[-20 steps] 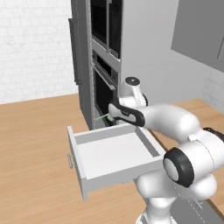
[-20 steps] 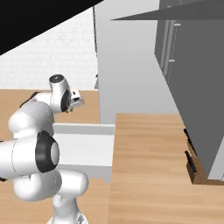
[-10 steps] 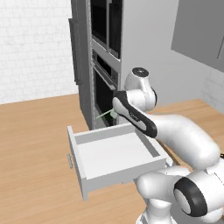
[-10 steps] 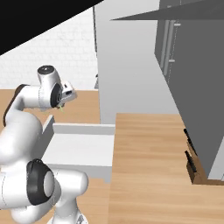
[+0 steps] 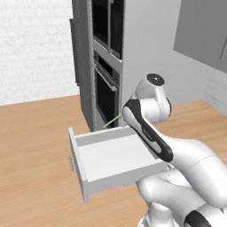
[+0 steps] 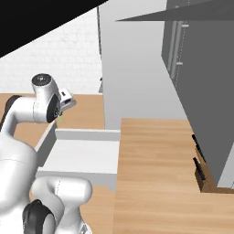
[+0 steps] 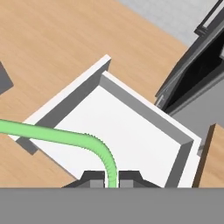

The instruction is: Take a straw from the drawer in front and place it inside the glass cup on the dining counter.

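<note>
My gripper is shut on the light green straw, which runs from between the fingertips out to the left edge of the hand view. Below it the light grey drawer stands pulled open, its white floor bare. In the left base view the straw pokes out from behind my forearm, over the rear edge of the drawer. The right base view has the gripper above the drawer's far left corner. The glass cup and the dining counter are out of view.
A tall grey oven cabinet rises directly behind the drawer. To the drawer's right lies a wooden counter top with a brown knife block at its far side. Wooden floor spreads to the left.
My arm has re-posed, the elbow swinging back away from the drawer, while the hand stays over the drawer's back edge with the straw still gripped. The drawer has not moved.
</note>
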Motion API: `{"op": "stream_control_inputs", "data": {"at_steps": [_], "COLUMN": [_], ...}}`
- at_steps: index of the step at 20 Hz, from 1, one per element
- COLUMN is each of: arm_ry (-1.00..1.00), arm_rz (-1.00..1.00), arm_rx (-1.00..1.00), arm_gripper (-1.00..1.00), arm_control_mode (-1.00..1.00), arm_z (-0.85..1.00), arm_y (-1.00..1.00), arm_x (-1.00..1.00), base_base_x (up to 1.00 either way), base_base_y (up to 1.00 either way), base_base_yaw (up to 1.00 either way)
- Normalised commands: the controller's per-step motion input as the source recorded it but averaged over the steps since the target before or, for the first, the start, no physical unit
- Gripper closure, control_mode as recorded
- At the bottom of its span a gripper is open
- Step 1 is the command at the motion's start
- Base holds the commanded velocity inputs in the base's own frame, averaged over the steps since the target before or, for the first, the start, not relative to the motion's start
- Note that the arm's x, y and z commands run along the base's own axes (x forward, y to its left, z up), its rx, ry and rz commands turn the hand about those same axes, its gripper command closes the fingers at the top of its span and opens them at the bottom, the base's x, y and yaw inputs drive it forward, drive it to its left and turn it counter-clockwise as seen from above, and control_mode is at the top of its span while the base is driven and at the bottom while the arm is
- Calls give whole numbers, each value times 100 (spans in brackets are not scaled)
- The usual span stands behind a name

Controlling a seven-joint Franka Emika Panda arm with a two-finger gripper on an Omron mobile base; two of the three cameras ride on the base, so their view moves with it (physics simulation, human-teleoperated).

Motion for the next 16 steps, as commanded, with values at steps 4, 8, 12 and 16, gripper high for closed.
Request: {"op": "stream_control_inputs", "data": {"at_steps": [4,8,12,16], "arm_ry": [0,-1,-1,0], "arm_rz": [0,0,0,0], "arm_rx": [0,0,0,0], "arm_gripper": [100,100,100,100], "arm_control_mode": [-100,-100,100,100], "arm_z": [-3,1,3,0], "arm_y": [0,0,5,0], "arm_x": [0,-4,-8,0], "base_base_x": [0,0,-14,-21], "base_base_y": [0,0,26,96], "base_base_yaw": [0,0,1,5]}}
